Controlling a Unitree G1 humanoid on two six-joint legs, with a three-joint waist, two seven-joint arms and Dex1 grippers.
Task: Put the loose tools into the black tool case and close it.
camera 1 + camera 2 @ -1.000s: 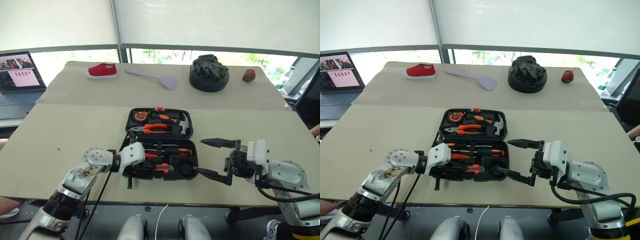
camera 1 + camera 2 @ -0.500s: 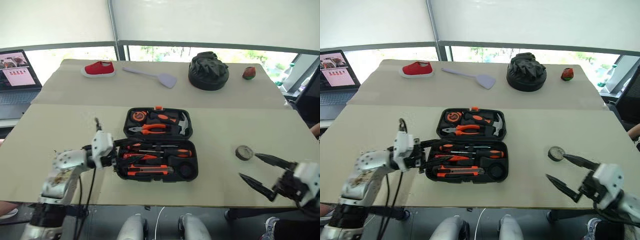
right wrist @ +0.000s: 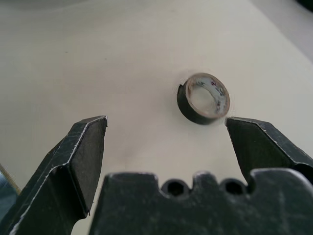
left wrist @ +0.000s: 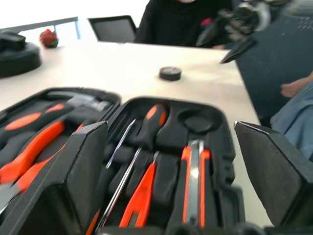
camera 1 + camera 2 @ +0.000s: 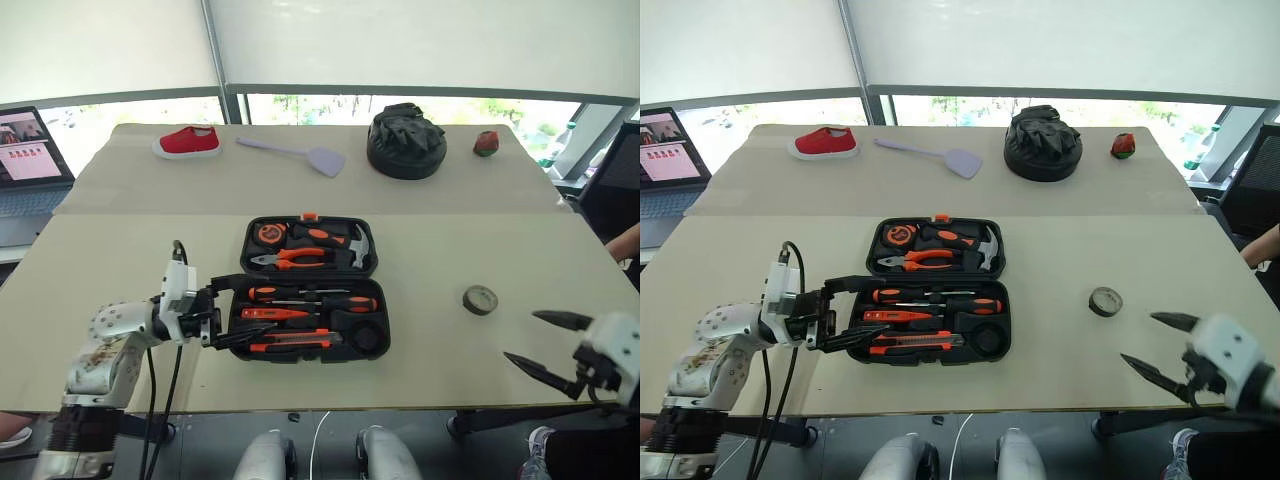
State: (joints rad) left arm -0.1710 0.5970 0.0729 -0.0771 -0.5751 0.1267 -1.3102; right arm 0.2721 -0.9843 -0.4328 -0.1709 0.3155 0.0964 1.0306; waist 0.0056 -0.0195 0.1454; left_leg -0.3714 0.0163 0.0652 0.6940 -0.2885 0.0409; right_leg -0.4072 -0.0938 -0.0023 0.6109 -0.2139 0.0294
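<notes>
The black tool case point(image 5: 372, 268) lies open in the middle of the table. Its near half holds two black-and-orange screwdrivers point(image 5: 345, 303), a slim orange screwdriver point(image 5: 262, 313) and the utility knife point(image 5: 296, 341). A round recess point(image 5: 365, 340) at its near right corner is empty. The dark tape roll point(image 5: 481, 299) lies flat on the table, right of the case. My left gripper point(image 5: 252, 305) is open at the case's left edge, pointing across it, holding nothing. My right gripper point(image 5: 520, 336) is open and empty near the front edge, short of the roll point(image 3: 203, 98).
Orange-handled pliers point(image 5: 292, 258), a hammer point(image 5: 362, 245) and a tape measure point(image 5: 273, 233) fill the case's far half. On the far table lie a red shoe point(image 5: 186, 142), a grey spatula point(image 5: 295, 155), a round black bundle point(image 5: 405, 143) and a small red object point(image 5: 487, 143). A laptop point(image 5: 28, 150) stands far left.
My left gripper has opened and drawn back to the case's left edge. My right gripper has swung right, away from the case, and the tape roll now shows on the table.
</notes>
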